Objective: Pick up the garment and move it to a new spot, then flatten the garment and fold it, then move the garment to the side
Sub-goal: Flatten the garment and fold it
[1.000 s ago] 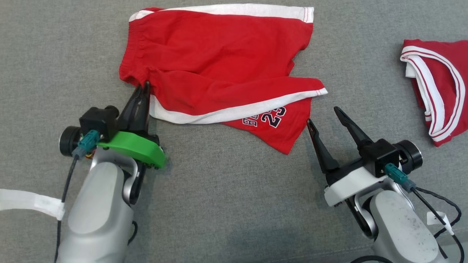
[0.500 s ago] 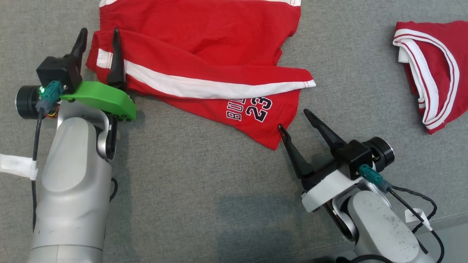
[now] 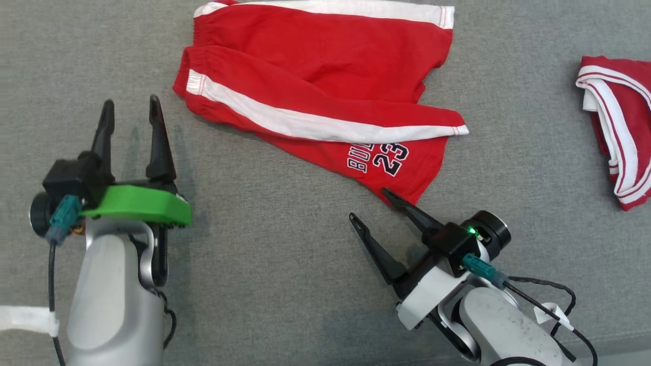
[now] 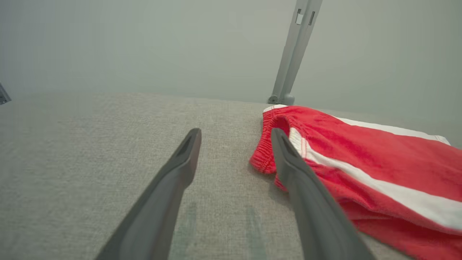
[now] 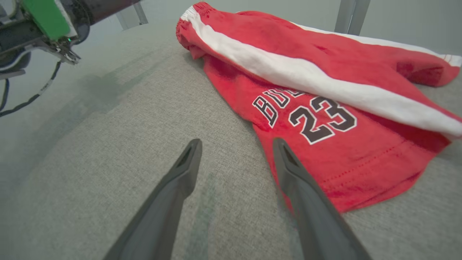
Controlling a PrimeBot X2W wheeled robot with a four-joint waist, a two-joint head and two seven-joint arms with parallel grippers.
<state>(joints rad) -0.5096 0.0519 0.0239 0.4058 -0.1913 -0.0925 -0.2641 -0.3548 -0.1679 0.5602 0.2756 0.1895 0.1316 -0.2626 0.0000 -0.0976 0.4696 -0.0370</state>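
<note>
- Grey woven cloth covers the tabletop (image 3: 285,284), which carries everything in sight.
- Nearest, the right gripper (image 3: 368,205) is spread wide with nothing between its fingers. It sits at the lower hem corner of the red shorts (image 3: 325,66), and one fingertip overlaps that corner (I cannot tell whether it touches).
- The left gripper (image 3: 130,100) is also released and empty. It stands off the waistband end of the shorts, near them but apart, with bare cloth under its fingers.
- The shorts lie across the middle of the tabletop, loosely doubled over. A fold with a white stripe (image 3: 305,124) runs along the upper layer, and the number print (image 3: 389,158) shows on the leg beneath it, close to the hem.
- Well beyond the shorts' leg end, a second red garment (image 3: 618,127) with white trim lies bunched.
- Behind the shorts' waistband, the left wrist view shows a metal post (image 4: 294,54) rising against a pale wall.
</note>
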